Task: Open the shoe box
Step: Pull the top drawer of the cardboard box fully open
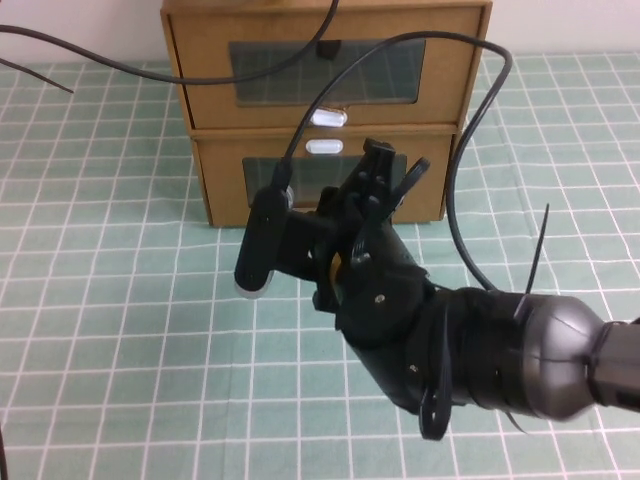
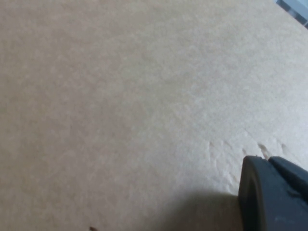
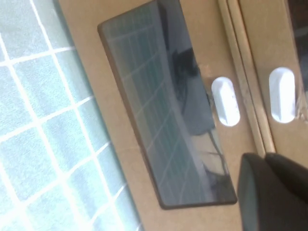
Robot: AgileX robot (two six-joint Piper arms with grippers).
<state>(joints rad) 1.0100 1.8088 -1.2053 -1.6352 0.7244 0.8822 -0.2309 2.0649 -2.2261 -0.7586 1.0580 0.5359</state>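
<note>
cardboard makes the shoe box (image 1: 445, 95), and it sits at the back of the green mat (image 1: 100, 300) with both drawers looking shut. our right gripper (image 1: 395, 165) hangs in front of the lower drawer (image 1: 225, 185), just beside its white handle (image 1: 323, 147), because we think a pull there opens it. it is squeezed tight (on nothing we can see). our left gripper (image 2: 272, 195) sits close against plain cardboard; we cannot tell if it grips.

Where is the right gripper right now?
High view: the right gripper, shut, sits mid-table at the lower shoe box's front, right of its white handle. The left gripper shows only in its wrist view, close to cardboard.
</note>
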